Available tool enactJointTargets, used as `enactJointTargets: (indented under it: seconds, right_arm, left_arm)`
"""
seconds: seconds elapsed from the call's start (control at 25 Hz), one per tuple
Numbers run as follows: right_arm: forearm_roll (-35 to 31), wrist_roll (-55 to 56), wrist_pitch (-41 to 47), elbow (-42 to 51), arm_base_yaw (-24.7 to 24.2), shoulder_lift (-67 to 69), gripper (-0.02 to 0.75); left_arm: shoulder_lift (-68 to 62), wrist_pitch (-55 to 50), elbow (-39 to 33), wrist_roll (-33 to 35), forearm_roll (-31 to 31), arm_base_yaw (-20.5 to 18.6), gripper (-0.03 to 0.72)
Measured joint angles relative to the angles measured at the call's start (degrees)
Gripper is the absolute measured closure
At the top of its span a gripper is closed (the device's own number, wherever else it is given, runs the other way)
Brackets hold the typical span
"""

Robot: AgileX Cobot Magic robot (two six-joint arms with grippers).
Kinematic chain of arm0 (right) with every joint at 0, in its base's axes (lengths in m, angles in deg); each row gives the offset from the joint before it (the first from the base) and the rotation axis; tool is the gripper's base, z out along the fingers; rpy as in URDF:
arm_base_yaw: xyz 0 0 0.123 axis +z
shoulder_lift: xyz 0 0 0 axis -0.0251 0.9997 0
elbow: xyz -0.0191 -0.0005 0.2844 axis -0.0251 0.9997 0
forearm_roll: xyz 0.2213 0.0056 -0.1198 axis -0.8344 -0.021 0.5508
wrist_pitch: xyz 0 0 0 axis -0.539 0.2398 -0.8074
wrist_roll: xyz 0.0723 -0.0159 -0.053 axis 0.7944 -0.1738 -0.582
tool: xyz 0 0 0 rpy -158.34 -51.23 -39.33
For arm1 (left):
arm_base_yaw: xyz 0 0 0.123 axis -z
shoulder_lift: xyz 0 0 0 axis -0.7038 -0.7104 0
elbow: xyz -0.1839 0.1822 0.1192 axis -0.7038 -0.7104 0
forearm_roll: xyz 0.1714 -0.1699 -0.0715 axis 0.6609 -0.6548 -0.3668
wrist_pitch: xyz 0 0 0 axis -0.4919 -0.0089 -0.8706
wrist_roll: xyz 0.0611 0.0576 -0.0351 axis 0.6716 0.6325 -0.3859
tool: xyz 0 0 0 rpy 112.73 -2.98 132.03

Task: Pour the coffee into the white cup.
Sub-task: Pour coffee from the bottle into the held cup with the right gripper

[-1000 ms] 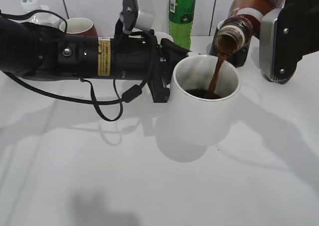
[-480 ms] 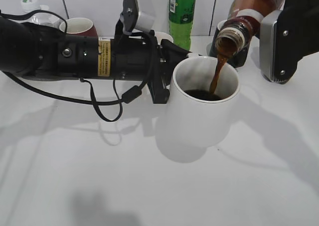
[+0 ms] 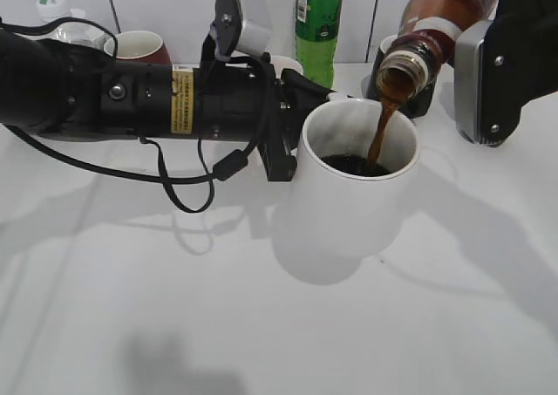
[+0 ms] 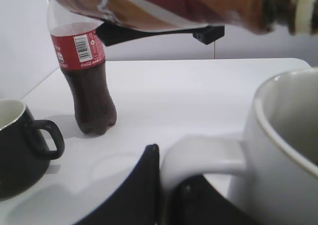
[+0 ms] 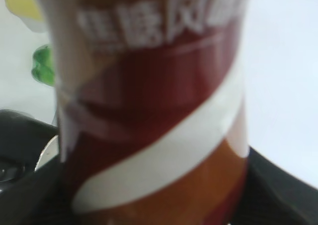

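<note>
The white cup (image 3: 357, 186) is held up above the table and holds dark coffee (image 3: 349, 163). My left gripper (image 3: 292, 142) is shut on the cup's handle (image 4: 208, 153), one black finger on each side of it (image 4: 164, 185). My right gripper (image 3: 488, 55) is shut on the brown coffee bottle (image 3: 436, 29), tilted mouth-down over the cup's far right rim. A brown stream (image 3: 380, 133) runs from its mouth into the cup. The bottle's brown and white swirled body fills the right wrist view (image 5: 149, 111) and crosses the top of the left wrist view (image 4: 174, 6).
A cola bottle with a red label (image 4: 87, 81) and a black mug (image 4: 20, 150) stand left in the left wrist view. A green bottle (image 3: 318, 24), a dark red mug (image 3: 138, 46) and a clear bottle (image 3: 61, 20) stand along the back wall. A black cable (image 3: 187, 181) hangs off the left arm.
The coffee keeps streaming into the cup and the bottle has held still. The left arm and cup have not moved.
</note>
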Motion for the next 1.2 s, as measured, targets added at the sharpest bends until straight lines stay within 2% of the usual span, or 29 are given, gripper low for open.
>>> enactJointTargets:
  seconds: [0.96, 1.2]
  right_arm:
    - [-1.6, -1.7, -0.2, 0.0, 0.0, 0.0, 0.2]
    - [-4.5, 8.6, -3.5, 0.0, 0.0, 0.4, 0.2]
  left_arm:
    - [0.0, -0.1, 0.0, 0.0, 0.4, 0.0, 0.655]
    - [0.0, -0.1, 0.1, 0.0, -1.6, 0.0, 0.655]
